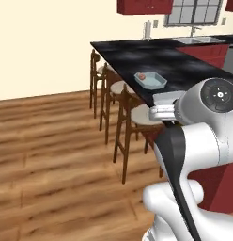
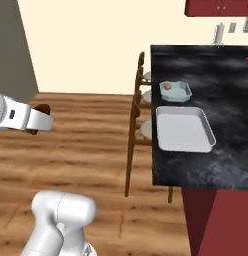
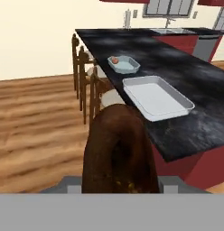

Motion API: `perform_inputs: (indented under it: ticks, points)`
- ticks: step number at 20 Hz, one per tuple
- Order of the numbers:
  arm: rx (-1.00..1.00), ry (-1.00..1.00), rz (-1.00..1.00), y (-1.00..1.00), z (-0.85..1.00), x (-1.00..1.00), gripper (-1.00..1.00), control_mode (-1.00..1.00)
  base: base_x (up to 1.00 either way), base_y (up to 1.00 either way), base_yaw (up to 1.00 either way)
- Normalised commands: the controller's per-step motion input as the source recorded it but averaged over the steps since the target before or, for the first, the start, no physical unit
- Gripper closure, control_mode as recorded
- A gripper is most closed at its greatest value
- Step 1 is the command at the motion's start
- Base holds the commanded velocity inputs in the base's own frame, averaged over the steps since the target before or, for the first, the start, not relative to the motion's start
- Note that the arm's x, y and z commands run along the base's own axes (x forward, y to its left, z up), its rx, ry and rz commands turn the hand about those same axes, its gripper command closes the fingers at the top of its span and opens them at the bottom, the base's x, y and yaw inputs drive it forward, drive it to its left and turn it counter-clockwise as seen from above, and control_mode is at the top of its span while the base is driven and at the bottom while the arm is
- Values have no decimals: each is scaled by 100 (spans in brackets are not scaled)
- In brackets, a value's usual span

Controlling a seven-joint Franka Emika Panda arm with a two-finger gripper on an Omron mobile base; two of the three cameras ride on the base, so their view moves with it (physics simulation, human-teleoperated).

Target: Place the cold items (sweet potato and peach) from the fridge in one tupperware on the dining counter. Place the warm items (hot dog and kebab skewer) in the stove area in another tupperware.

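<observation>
The gripper (image 3: 118, 189) is clamping a brown sweet potato (image 3: 117, 151); ahead of it are sitting a tray (image 3: 156, 97) and, farther, a tupperware (image 3: 124, 64) with a peach (image 3: 114, 59)

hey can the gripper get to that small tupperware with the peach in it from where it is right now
Probably not yet. The gripper, shut on the sweet potato, hangs over the floor short of the dining counter. The small tupperware sits beyond the larger tray; nothing blocks it.

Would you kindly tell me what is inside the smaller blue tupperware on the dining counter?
The smaller blue tupperware holds one small round orange-red item, likely the peach, at one end. The rest of its floor looks bare, though the near wall hides a strip.
</observation>
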Motion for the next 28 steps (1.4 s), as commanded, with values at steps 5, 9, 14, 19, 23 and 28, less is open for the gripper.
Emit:
perform_inputs:
  ticks: [5, 9, 14, 19, 23, 28]
  points:
    - [0, 0, 0, 0, 0, 0, 100, 100, 72, 100, -42]
    - [0, 0, 0, 0, 0, 0, 100, 100, 74, 100, -45]
    - [0, 0, 0, 0, 0, 0, 100, 100, 74, 100, -54]
    - [0, 0, 0, 0, 0, 0, 100, 100, 67, 100, -59]
    - [0, 0, 0, 0, 0, 0, 100, 100, 65, 100, -59]
    - [0, 0, 0, 0, 0, 0, 100, 100, 65, 100, -59]
